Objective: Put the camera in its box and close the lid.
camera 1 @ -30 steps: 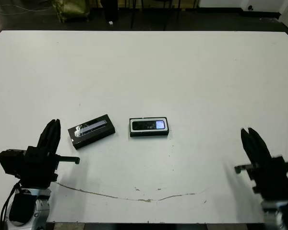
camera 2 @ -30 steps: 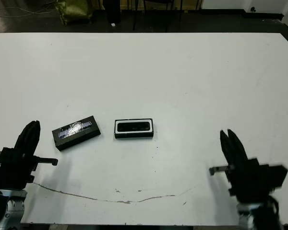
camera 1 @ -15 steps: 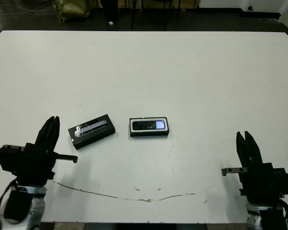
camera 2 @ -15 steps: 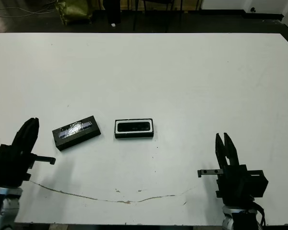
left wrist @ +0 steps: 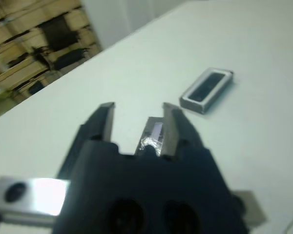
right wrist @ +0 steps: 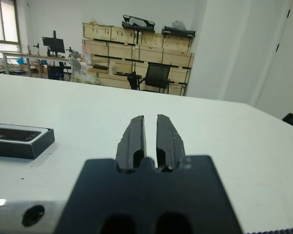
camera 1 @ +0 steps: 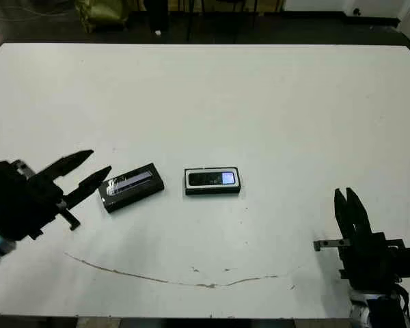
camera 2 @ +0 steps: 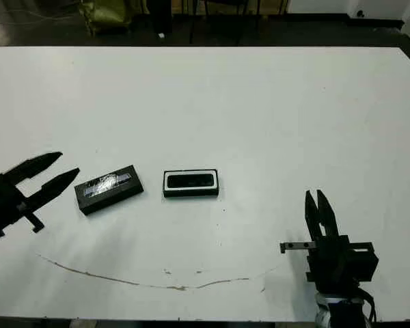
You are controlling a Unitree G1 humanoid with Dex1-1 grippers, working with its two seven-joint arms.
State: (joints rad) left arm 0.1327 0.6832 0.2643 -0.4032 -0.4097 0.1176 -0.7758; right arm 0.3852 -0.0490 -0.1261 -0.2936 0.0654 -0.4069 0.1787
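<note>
Since a second ago the left tool [camera 1: 89,171] has swung up and now aims, fingers spread, at the flat black striped lid [camera 1: 130,186]. The right tool [camera 1: 348,208], nearly pressed together, has settled at 4 o'clock. The slim black camera [camera 1: 212,179] lies lengthwise 9-to-3 inside the white-lined black box [camera 1: 212,190], mid-surface, well clear of every edge of the white surface [camera 1: 260,102].

Lit evenly and brightly from overhead, leaving the white tabletop [camera 1: 260,102] near washed out, with only soft, faint shadows under the lid [camera 1: 130,186] and box [camera 1: 212,181]. Glinting off the lid's glossy stripe. Blurring heavily through the left wrist view, fingers [left wrist: 105,122] and background alike smeared. Staying sharp in the right wrist view, with daylight entering a far window. Darkening beyond the table's far edge.
</note>
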